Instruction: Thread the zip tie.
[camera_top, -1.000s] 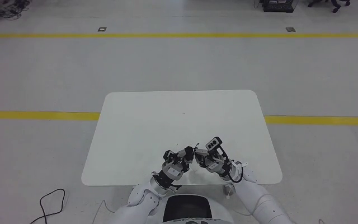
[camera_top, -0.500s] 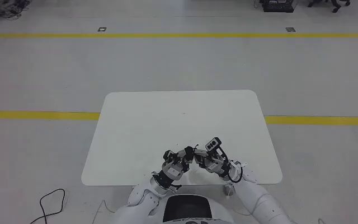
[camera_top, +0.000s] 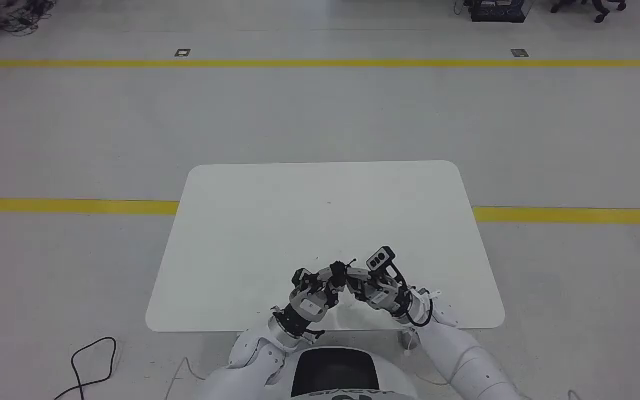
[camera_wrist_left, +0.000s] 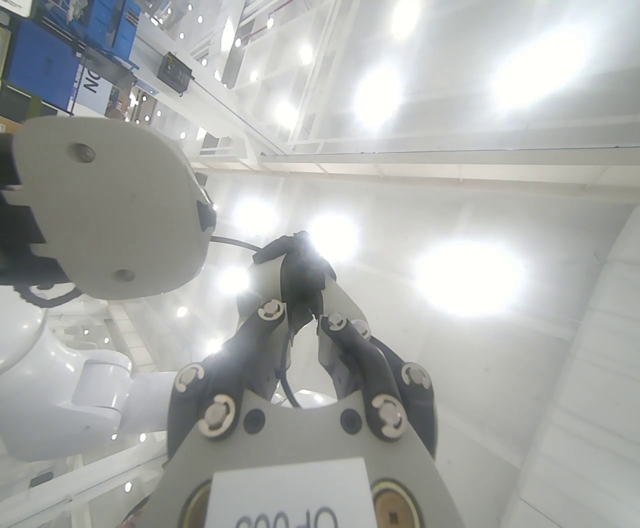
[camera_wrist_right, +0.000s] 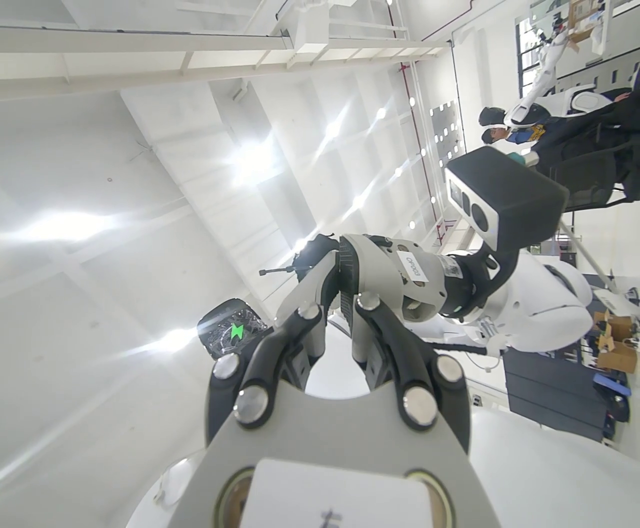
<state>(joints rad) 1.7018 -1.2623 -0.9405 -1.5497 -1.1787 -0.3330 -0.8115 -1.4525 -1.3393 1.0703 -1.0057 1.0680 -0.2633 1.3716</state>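
Both grippers meet tip to tip above the near edge of the white table (camera_top: 320, 200). A thin black zip tie (camera_top: 342, 267) runs between them. My left gripper (camera_top: 335, 273) points upward and is shut on the zip tie (camera_wrist_left: 296, 295), whose strand hangs down between its fingers (camera_wrist_left: 270, 312). My right gripper (camera_top: 351, 281) faces it from the other side, with its jaws closed on the tie. In the right wrist view, the tie's thin tail (camera_wrist_right: 274, 271) sticks out sideways past my right gripper (camera_wrist_right: 334, 262), with the left arm's gripper body (camera_wrist_right: 400, 272) just beyond.
The tabletop beyond the grippers is bare white. Yellow floor lines (camera_top: 90, 206) run past the table on both sides. A black cable (camera_top: 90, 360) lies on the floor by the near left corner.
Both grippers stay tip to tip on the zip tie. The right one has stayed practically still.
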